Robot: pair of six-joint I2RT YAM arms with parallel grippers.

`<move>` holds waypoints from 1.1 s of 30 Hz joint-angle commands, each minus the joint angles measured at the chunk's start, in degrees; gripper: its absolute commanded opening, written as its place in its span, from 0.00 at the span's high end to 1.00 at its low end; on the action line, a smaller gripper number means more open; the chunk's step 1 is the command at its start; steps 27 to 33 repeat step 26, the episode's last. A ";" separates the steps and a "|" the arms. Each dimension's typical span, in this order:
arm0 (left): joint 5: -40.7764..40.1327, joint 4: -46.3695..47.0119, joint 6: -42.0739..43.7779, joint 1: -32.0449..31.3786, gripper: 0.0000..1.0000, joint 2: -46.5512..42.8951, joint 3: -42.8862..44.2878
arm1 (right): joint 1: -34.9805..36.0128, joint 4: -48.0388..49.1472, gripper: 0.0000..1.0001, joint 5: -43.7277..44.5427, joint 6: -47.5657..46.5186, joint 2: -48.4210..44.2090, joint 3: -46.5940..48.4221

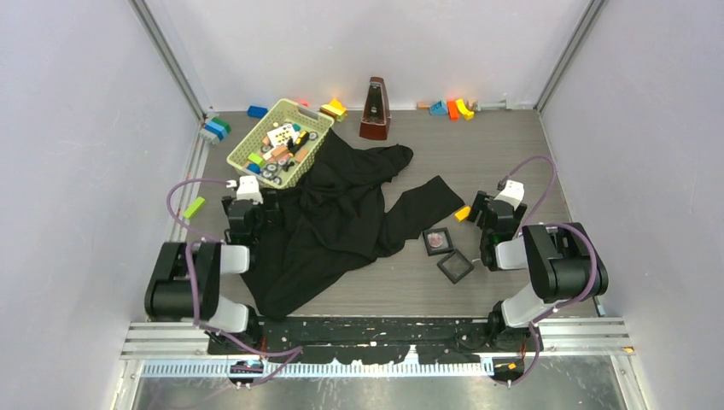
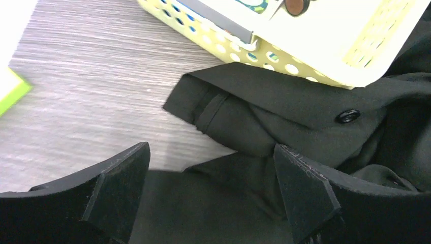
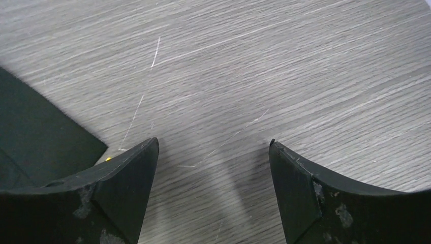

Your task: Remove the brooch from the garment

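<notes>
A black garment (image 1: pixel 341 213) lies crumpled across the middle of the table. The brooch (image 1: pixel 439 241), a small pinkish disc, rests in a small black square tray (image 1: pixel 429 248) to the right of the garment, apart from it. My left gripper (image 1: pixel 253 207) is open, low over the garment's left edge (image 2: pixel 284 107), with only cloth beneath its jaws (image 2: pixel 212 147). My right gripper (image 1: pixel 483 207) is open over bare table (image 3: pixel 213 142), just right of the tray, holding nothing. In the right wrist view, a sleeve end (image 3: pixel 35 137) shows at the left.
A yellow-green basket (image 1: pixel 280 143) of small parts stands on the garment's upper left, close ahead of my left gripper (image 2: pixel 325 56). A second black tray (image 1: pixel 455 266) sits by the first. A yellow block (image 1: pixel 462 213), a metronome (image 1: pixel 375 109), a green block (image 1: pixel 195 207) and other blocks are scattered around.
</notes>
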 commanded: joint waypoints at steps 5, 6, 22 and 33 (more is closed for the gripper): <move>12.20 13.29 0.56 1.95 0.05 9.27 3.41 | -2.14 7.10 0.15 0.10 1.98 0.20 3.10; 12.38 14.70 0.62 1.95 0.02 9.37 2.89 | -2.15 6.63 0.16 0.04 2.00 0.06 3.31; 16.06 11.59 2.08 1.95 0.00 9.20 4.17 | -2.15 6.89 0.00 -0.19 1.66 0.13 3.27; 16.13 11.53 2.16 1.95 0.00 9.04 4.02 | -2.15 6.87 0.00 -0.17 1.66 0.12 3.27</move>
